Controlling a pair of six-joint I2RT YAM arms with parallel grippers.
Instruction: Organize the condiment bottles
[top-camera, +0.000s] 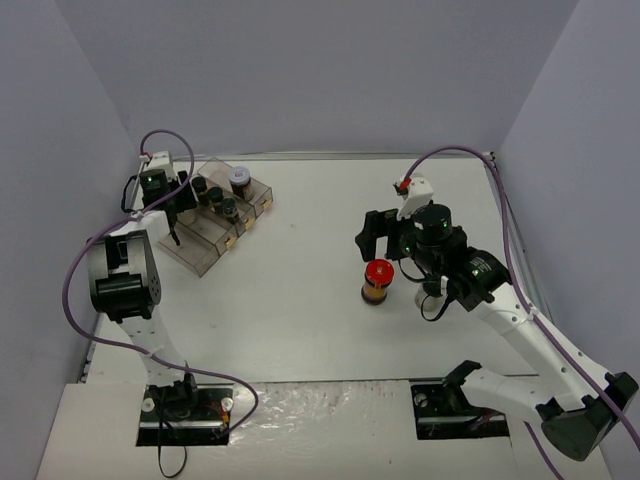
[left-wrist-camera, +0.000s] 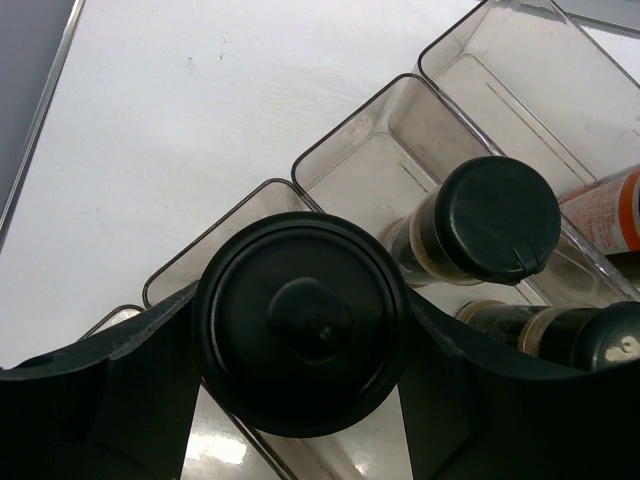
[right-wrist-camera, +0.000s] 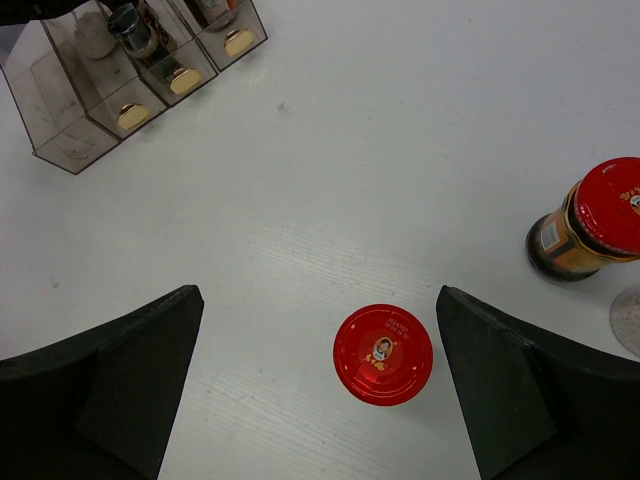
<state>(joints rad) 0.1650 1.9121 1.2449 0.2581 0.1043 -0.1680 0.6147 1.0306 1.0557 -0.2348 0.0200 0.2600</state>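
Note:
My left gripper (top-camera: 172, 215) is shut on a black-capped condiment bottle (left-wrist-camera: 300, 325), whose round cap fills the space between my fingers (left-wrist-camera: 140, 380) above a compartment at the near end of the clear tray (left-wrist-camera: 350, 150). More black-capped bottles (left-wrist-camera: 490, 220) stand in the neighbouring compartments (top-camera: 215, 196), with a white-lidded one (top-camera: 239, 176) at the back. My right gripper (right-wrist-camera: 320, 300) hangs open over a red-lidded jar (right-wrist-camera: 383, 354), which stands upright on the table (top-camera: 377, 280), nearer the right finger. A second red-lidded jar (right-wrist-camera: 590, 220) stands further to the right.
The tray (top-camera: 200, 255) lies at the back left, close to the left wall. Purple cables loop beside both arms. In the right wrist view a clear round object (right-wrist-camera: 630, 320) shows at the right edge, next to the second jar.

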